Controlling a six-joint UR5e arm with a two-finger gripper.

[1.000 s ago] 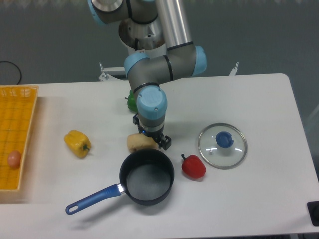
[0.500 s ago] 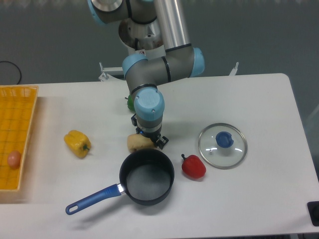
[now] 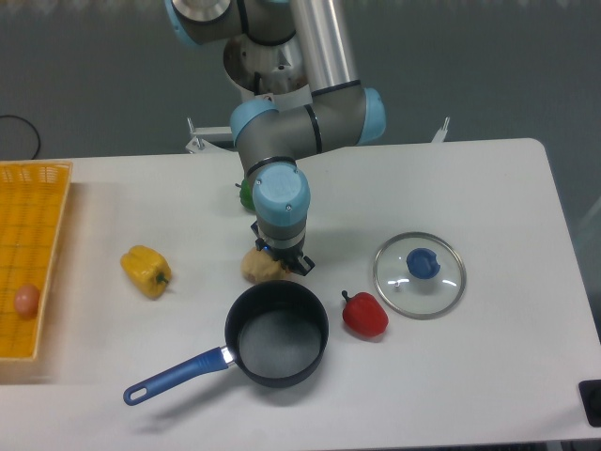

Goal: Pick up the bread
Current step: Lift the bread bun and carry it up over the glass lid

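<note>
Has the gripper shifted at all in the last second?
No. The gripper has stayed in place over the bread.
</note>
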